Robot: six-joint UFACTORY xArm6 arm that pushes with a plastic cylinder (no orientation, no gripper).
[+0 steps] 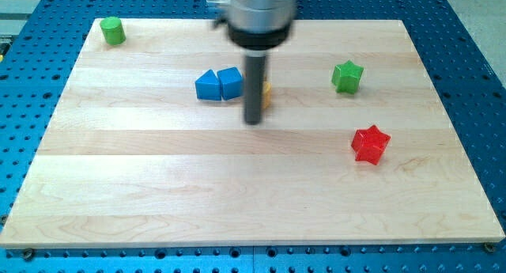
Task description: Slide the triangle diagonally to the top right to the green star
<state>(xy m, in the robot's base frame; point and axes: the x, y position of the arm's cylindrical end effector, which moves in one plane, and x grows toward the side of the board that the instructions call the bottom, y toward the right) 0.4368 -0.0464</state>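
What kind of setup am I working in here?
Probably a lab test bench: a wooden board on a blue perforated table, with small blocks like the green star, and my tip.

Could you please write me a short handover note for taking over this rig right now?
End effector: a bare rod, no jaws. My tip is on the board just right of the two blue blocks.
Blue triangle touches the blue cube, left of centre near the view's top.
A yellow block is mostly hidden behind the rod; its shape cannot be made out.
Green star sits to the right, apart from the rest.
Done: the triangle is not yet at the star.
Left: get the tip to the triangle's lower left, then push it up and right to the star.
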